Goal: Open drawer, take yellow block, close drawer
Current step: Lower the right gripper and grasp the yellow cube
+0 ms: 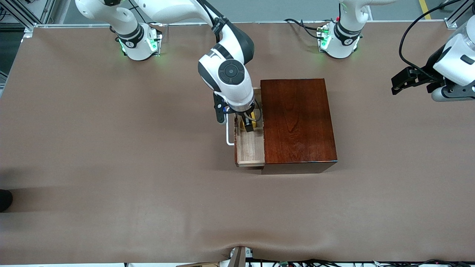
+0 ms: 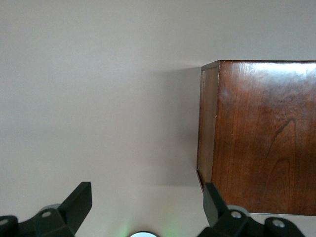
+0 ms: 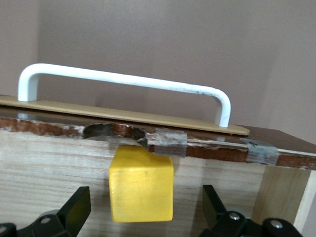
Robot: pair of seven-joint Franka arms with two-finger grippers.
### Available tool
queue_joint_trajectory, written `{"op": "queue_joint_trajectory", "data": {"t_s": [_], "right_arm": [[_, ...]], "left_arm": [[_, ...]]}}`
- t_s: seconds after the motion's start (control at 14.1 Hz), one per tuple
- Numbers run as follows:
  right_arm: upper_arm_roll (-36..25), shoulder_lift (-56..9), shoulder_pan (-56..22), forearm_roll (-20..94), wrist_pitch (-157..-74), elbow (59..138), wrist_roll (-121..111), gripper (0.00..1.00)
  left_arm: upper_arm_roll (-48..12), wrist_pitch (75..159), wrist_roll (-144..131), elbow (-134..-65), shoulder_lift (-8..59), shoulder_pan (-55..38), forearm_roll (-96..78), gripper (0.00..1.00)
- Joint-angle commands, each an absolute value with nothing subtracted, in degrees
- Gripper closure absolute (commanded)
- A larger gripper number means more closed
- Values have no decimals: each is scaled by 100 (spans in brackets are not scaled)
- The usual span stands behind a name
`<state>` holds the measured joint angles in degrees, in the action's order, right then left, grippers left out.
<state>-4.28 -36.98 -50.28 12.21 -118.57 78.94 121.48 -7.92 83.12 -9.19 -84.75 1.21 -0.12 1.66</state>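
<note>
1. Two arms are at the table, but only one is working. The right gripper (image 1: 248, 124) is lowered into the open drawer (image 1: 250, 146), and its fingers stand wide apart, one on each side of the yellow block (image 3: 141, 184), not yet touching it.
2. The yellow block rests on the pale floor of the drawer, close to the inside of the drawer front, near the white handle (image 3: 123, 81). In the front view it is mostly covered by the right gripper.
3. The drawer is pulled out of the wooden box (image 1: 297, 120) toward the right arm's end of the table, so the first step looks done and the grasp is the step now.
4. The left gripper (image 2: 143, 207) waits in the air over the table at the left arm's end, its fingers spread and empty, with the wooden box in its view.
5. What could go wrong, in my judgement: the block sits very near the drawer front, so a finger may hit that wall or its taped edge if the gripper goes down a little off line.
6. If the fingers close while not centred, one finger may push the block first and turn it, and the grip would be on a corner and weak.
7. When lifting, the block may catch under the drawer front's edge and slip out.
</note>
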Motion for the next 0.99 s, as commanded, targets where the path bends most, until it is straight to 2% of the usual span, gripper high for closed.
{"op": "queue_joint_trajectory", "data": {"t_s": [0.0,0.21,0.28,0.43,0.5,0.92], "right_arm": [[-492,-3867,-5159,1116,-11821,7752,12252,0],[-492,-3902,-5194,1116,-11856,7761,12261,0],[-492,-3902,-5203,1116,-11856,7761,12261,23],[-492,-3885,-5203,1125,-11865,7743,12261,79],[-492,-3876,-5203,1134,-11857,7726,12261,99],[-501,-3823,-5133,1187,-11786,7411,12339,100]], "left_arm": [[-826,8314,-826,-8552,17,44,62,0],[-826,8314,-826,-8561,9,53,70,0],[-826,8306,-835,-8561,17,44,70,0],[-826,8314,-835,-8561,26,44,70,0],[-826,8323,-835,-8561,35,44,70,0],[-826,8341,-835,-8561,44,44,79,0]]}}
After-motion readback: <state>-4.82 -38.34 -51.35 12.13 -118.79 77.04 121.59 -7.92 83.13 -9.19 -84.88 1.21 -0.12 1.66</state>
